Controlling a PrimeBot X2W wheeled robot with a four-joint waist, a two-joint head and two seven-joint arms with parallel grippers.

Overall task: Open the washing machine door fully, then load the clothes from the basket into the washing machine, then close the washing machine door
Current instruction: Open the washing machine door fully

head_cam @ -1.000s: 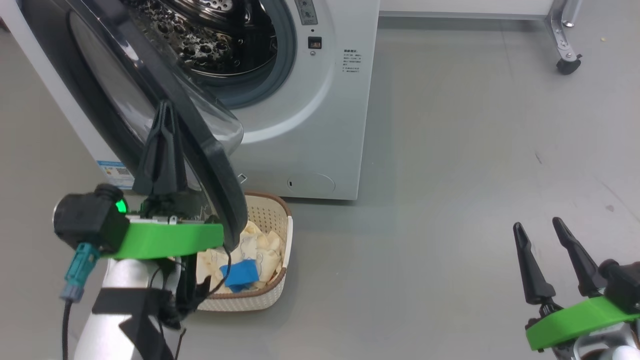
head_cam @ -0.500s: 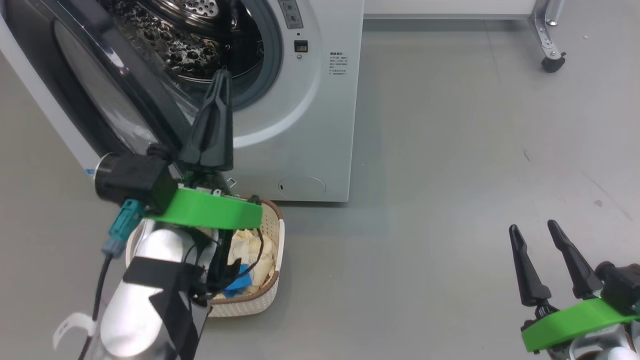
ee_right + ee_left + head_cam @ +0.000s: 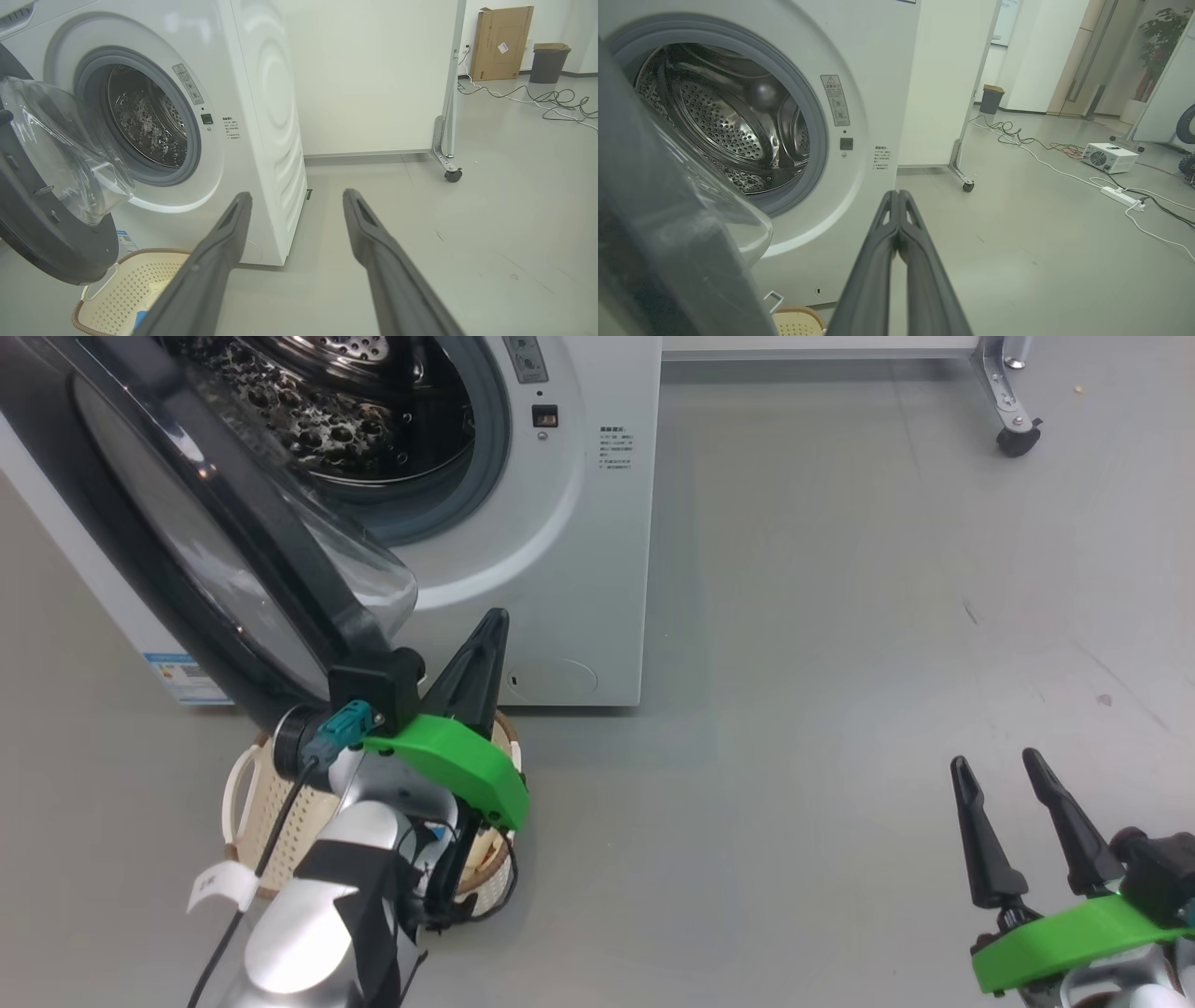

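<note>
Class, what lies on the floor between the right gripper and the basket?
Nothing: in the head view, bare grey floor runs from the basket to the right gripper.

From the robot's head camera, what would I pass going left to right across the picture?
washing machine door, swung open → left claw, shut → bare grey floor → right claw, open
</note>
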